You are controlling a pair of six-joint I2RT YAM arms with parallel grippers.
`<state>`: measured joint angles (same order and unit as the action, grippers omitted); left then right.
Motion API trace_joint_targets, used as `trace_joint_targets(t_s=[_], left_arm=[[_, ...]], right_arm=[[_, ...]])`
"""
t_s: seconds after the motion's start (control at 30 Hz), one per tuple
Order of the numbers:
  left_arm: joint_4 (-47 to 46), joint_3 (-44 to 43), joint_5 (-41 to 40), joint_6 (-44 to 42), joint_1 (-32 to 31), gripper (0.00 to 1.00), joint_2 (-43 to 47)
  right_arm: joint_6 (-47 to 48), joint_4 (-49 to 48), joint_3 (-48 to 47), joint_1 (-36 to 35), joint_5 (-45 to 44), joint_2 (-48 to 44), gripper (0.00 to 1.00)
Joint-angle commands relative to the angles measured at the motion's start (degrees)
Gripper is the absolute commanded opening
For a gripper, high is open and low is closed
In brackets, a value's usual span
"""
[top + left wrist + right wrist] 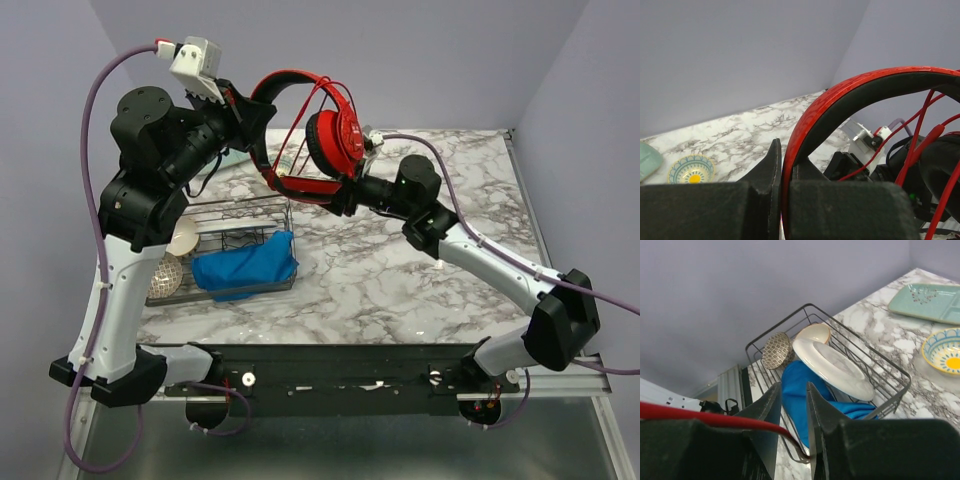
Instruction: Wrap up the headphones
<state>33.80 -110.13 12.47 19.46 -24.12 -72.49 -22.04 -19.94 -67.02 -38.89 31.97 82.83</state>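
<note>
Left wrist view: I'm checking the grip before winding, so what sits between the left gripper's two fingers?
The red, black-lined headband runs between the fingers of the left gripper, which clamp it; the left wrist view shows this.

We log bright, even, diffuse light; faint sheen on the headphones above the left gripper; wrist-view foregrounds dark, soft-focused.
</note>
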Motion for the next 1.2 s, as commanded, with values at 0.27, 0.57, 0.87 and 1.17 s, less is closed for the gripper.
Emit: trace_joint_targets(t_s=[0.27,0.57,0.87,1.17], left_arm=[[-4.3,-1.4,-1.8,5.6,2.8,0.0,0.2],[-4.3,-0.2,-0.8,9.6,5.9,0.0,0.0],[-5.4,2.4,4.9,23.5,12.7,0.0,-2.0],[-9.1,9.2,-19.1,10.1,14.2,0.0,-2.6]], right_arm=[[0.9,0.3,9.0,-0.8,-11.0,-5.2,0.38],[4.5,4.6,10.2,-2.7,-14.6,-7.2,0.09],[8.4,20.4,-2.3,-11.4,-20.0,5.1,0.01],[18.3,44.0,-24.2,-26.7,-35.2,17.5,0.01]])
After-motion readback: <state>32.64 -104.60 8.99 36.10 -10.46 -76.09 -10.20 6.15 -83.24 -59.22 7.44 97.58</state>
